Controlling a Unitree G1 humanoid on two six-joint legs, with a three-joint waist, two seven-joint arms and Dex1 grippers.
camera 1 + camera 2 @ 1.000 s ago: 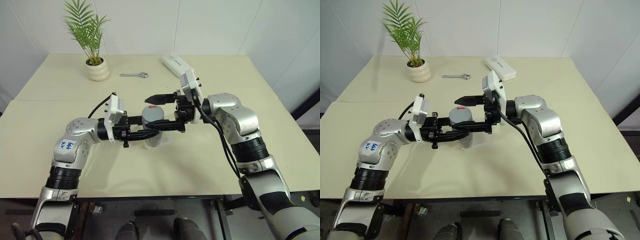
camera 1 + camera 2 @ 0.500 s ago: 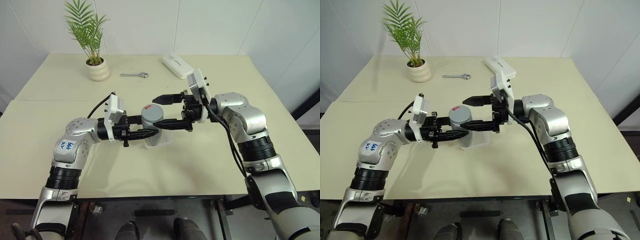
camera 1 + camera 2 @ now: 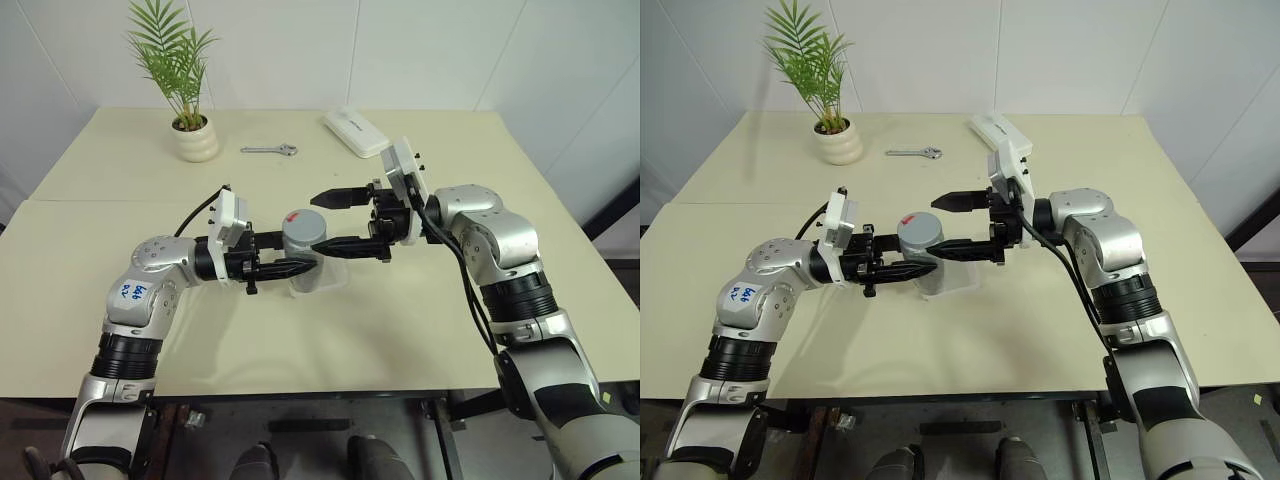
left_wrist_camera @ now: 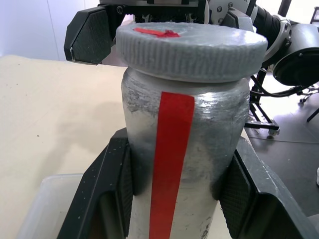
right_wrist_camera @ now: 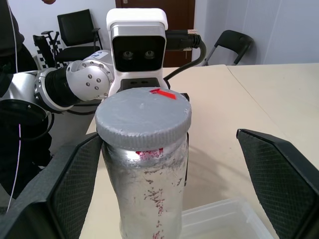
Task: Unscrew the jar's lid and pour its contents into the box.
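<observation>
We take the jar (image 3: 303, 248) as our landmark, upright over the box (image 3: 338, 277) near the middle of the tabletop (image 3: 420, 320). To its left, the left hand (image 3: 300, 266) reaches in level and pinches the jar's body below the lid (image 4: 192, 44), one finger (image 4: 107, 191) on either side of the red stripe. The lid sits on the jar, red mark uppermost. To the jar's right, the right hand (image 3: 322, 220) stands spread wide, its fingers (image 5: 279, 174) flanking the lid without touching it.
</observation>
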